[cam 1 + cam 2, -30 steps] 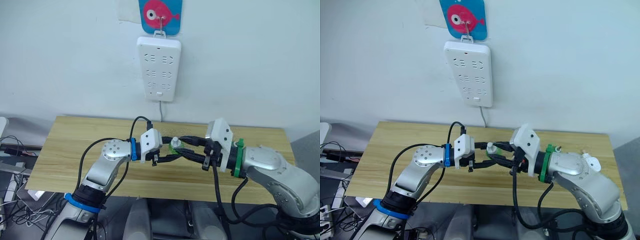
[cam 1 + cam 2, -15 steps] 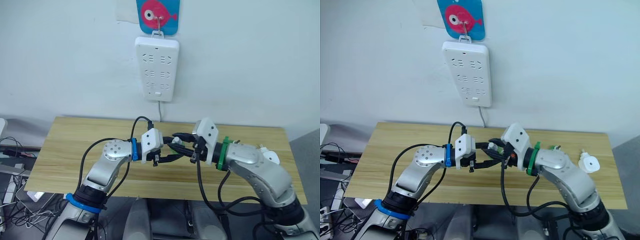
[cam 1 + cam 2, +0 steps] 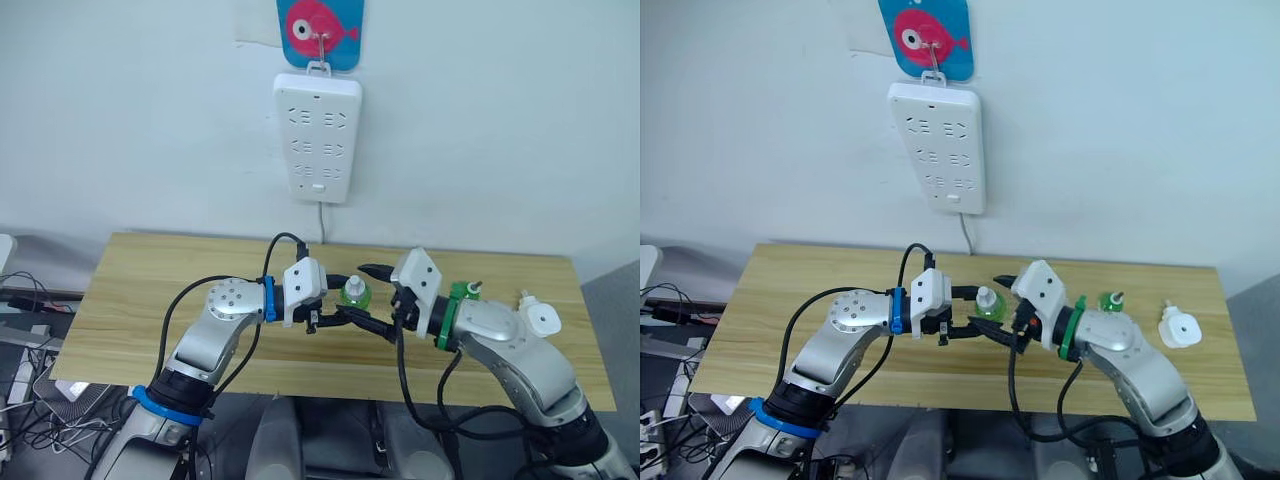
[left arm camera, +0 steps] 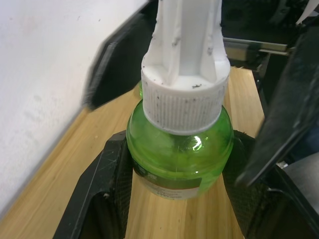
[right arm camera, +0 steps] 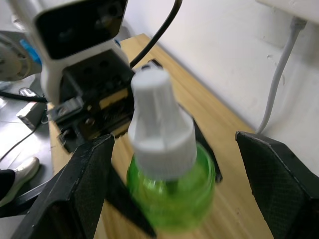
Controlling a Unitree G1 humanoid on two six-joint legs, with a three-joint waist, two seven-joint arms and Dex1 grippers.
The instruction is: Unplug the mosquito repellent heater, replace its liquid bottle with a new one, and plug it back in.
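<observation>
my left gripper is clamped on the new one, held upright over the table, white cap still on. my right gripper is spread wide either side of that cap, gripping nothing. heater is unplugged, lying at the table's right end, old bottle just beside it, already out. left: uncap, fit, replug into the power strip. bottle label unreadable, no brand visible.
</observation>
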